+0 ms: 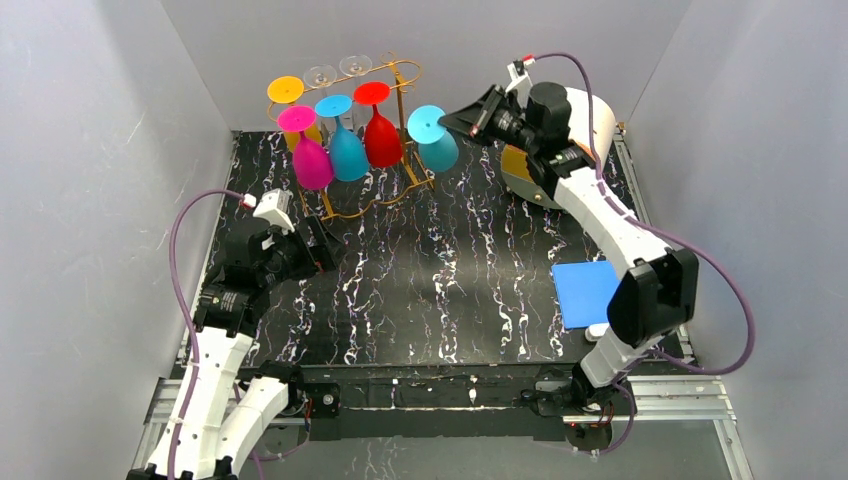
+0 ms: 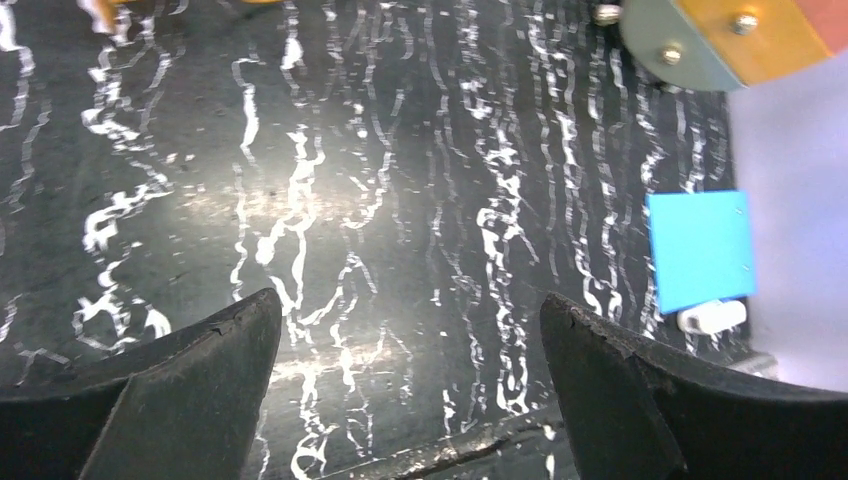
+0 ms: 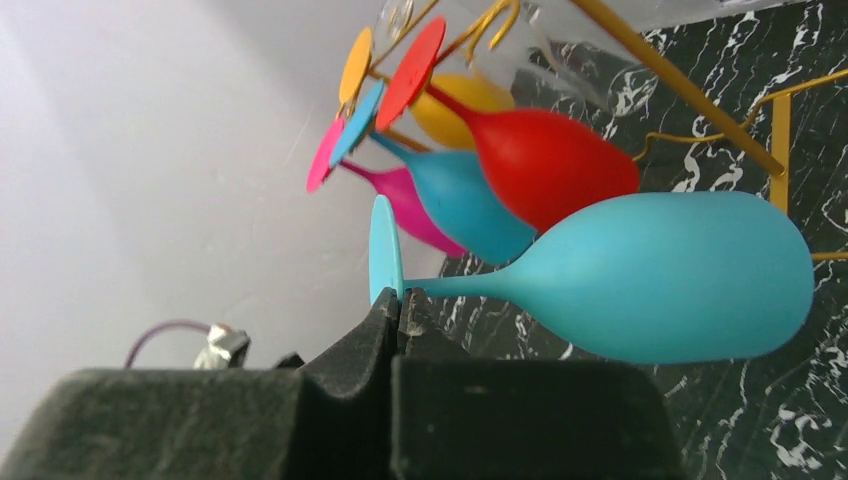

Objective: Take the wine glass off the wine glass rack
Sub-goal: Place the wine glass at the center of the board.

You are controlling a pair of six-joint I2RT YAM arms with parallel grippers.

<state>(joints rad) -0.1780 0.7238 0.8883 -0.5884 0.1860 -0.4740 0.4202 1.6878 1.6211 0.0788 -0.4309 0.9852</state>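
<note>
The teal wine glass hangs foot-up near the far edge of the counter, just beside the wine glass rack on the right arm's side and apparently clear of its rails. The right pincer is pressed together on the edge of the foot disc. That looks like the sensible place to hold it, though only friction stops it sliding out.

It is probably light and stiff, with a smooth matte skin. The thin foot disc could pivot in the grip and let the heavier bowl swing into the red glass next to it. The left pincer is spread wide and empty near the counter's left edge.
</note>
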